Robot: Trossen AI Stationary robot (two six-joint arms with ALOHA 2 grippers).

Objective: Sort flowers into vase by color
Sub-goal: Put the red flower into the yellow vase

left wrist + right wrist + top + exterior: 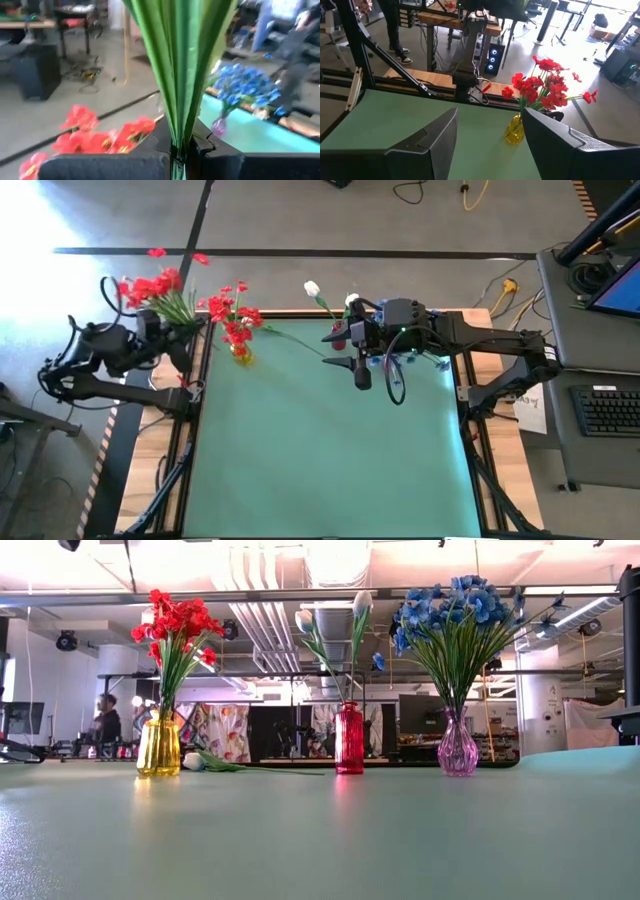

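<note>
Flowers, sorted lot: on my green tabletop (320,450) I count three vases along the far edge. Blue sprays (455,615) fill the pink vase (457,748); red blooms (178,625) the yellow vase (159,747); white buds (333,615) the red vase (348,739). Left gripper (181,150), off the tabletop's left edge, fingers pinching a red bunch (158,288) by its stems. Right gripper (360,370), above the far tabletop, fingers spread, empty. One white flower (215,763) lies loose beside the yellow vase.

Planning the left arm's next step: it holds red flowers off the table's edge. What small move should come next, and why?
Probably swing the left gripper, shut on the red flowers, toward the yellow vase: it already holds red blooms.
</note>
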